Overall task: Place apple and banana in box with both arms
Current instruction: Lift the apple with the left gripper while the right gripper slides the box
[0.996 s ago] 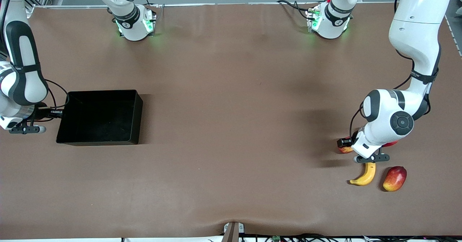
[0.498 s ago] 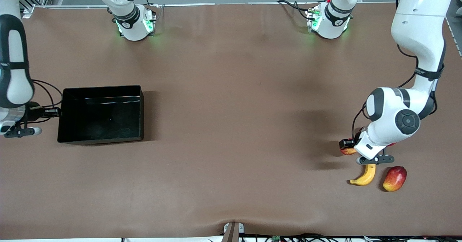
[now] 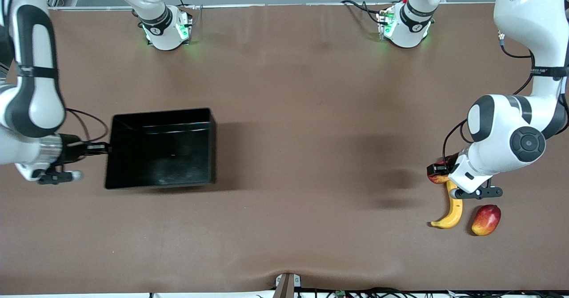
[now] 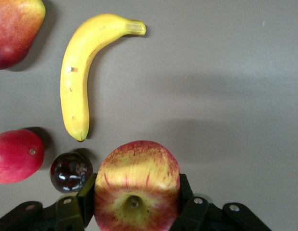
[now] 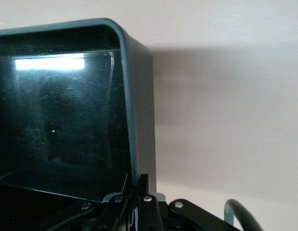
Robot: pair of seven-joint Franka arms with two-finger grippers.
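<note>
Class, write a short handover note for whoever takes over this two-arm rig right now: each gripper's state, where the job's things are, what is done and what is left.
Left gripper: shut on the small red-and-yellow streaked apple, lifted over the fruit cluster at the left arm's end of the table.
Right gripper: shut on the wall of the shallow black plastic box, at the right arm's end.
Long curved yellow banana: lying on the table beside the oval red-yellow mango; a plain red fruit and a dark round fruit lie close by.
Done: apple and box gripped.
Left: nothing is in the box yet; apple and banana both have to go in.
</note>
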